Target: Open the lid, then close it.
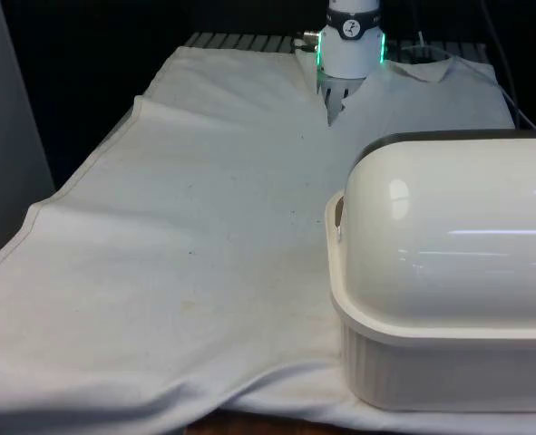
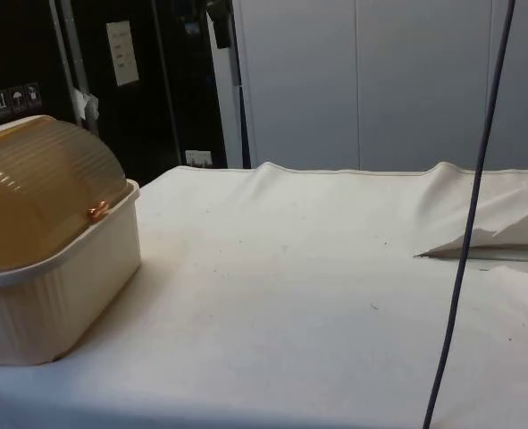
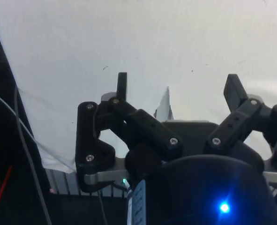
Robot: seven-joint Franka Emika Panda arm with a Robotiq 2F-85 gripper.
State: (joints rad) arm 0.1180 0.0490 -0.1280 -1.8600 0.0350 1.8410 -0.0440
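Bread box [image 1: 449, 290] with its lid [image 1: 453, 240] down on your white cloth [image 1: 204, 236], gripper [image 3: 178, 89] above bare cloth, fingers [image 3: 122, 84] spread apart, holding nothing.

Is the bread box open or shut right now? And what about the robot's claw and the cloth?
Bread box: sits on the cloth, nothing touching it.
Lid: shut, rolled down over the box.
Gripper: open, fingers wide apart, holding nothing, over bare cloth.
Cloth: spread over the table, wrinkled.
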